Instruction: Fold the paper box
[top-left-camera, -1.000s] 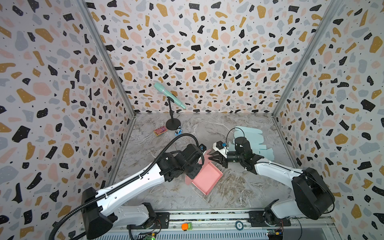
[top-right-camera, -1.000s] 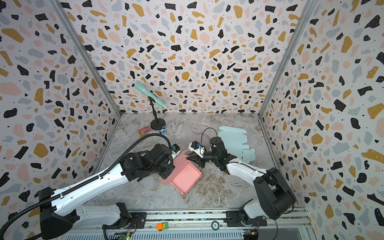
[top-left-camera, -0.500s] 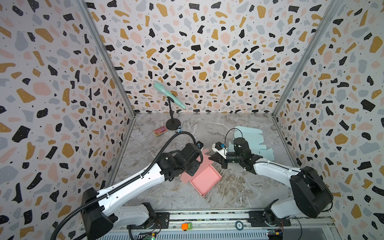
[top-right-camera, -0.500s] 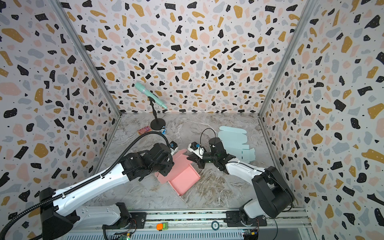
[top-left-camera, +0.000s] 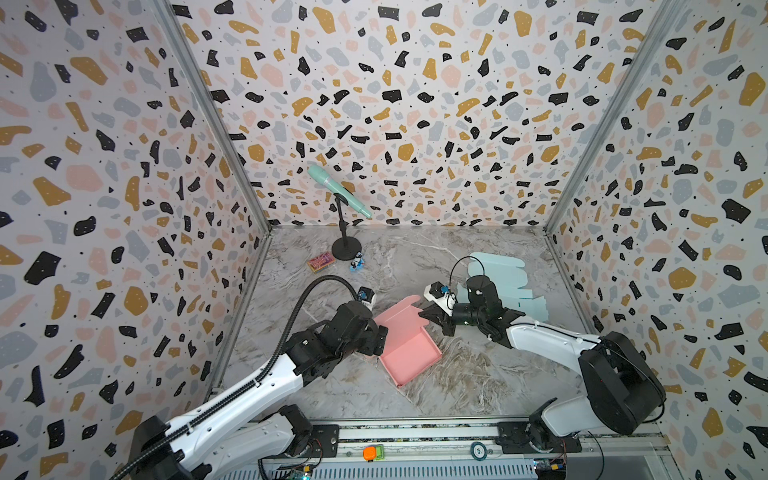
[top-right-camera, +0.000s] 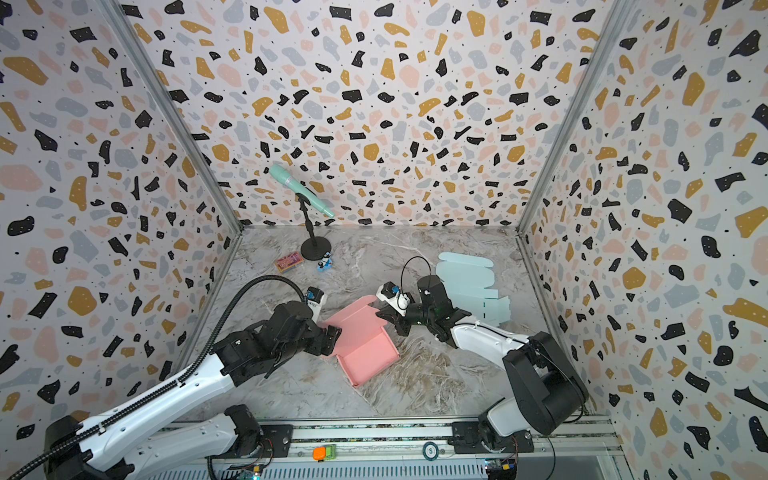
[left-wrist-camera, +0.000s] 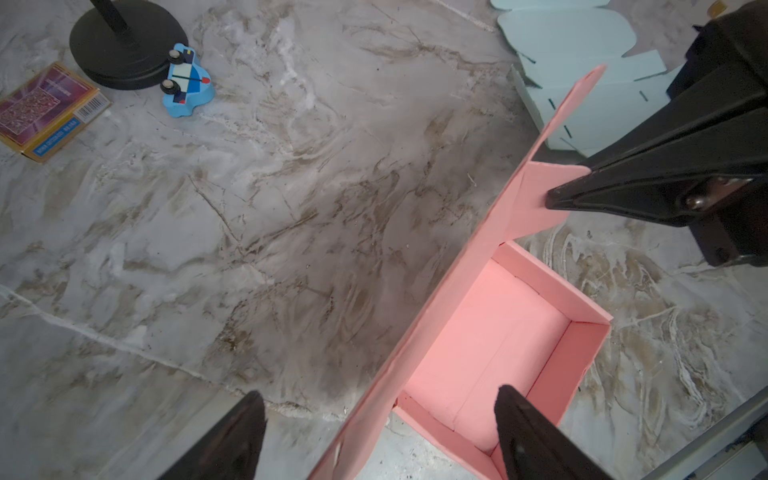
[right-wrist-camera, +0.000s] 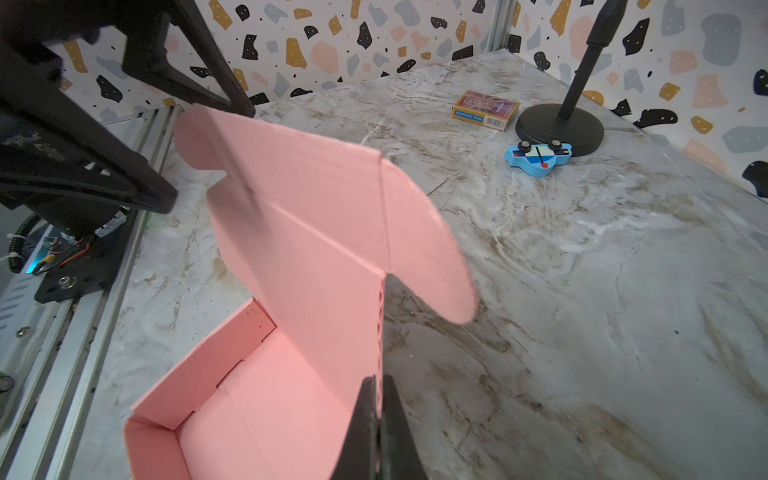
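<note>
1. The pink paper box (top-left-camera: 409, 353) (top-right-camera: 365, 351) sits on the grey marbled tabletop (top-left-camera: 415, 266), well apart from the black round-based microphone stand (top-left-camera: 346, 250) and on the side of the stand that faces the arm bases. Its tray walls are up, and its lid stands raised and open above the tray.
2. The right gripper (right-wrist-camera: 376, 386) (top-left-camera: 428, 318) has its jaws pressed together, pinching the side edge of the box's lid just below the rounded flap.
3. The left gripper (left-wrist-camera: 380, 409) (top-right-camera: 332, 336) is spread wide. One finger is on each side of the raised lid, and in the left wrist view neither finger is seen touching it.
4. A blue toy car (left-wrist-camera: 185, 81) lies right against the stand's base.
5. A purple and yellow card pack (left-wrist-camera: 45, 110) lies flat near the base, on the other side from the car.
6. A flat pale-blue cardboard sheet (top-left-camera: 498, 274) lies well apart from the stand, across the tabletop from it.
7. A mint-green microphone (top-left-camera: 338, 191) is clipped, tilted, at the top of the stand.
</note>
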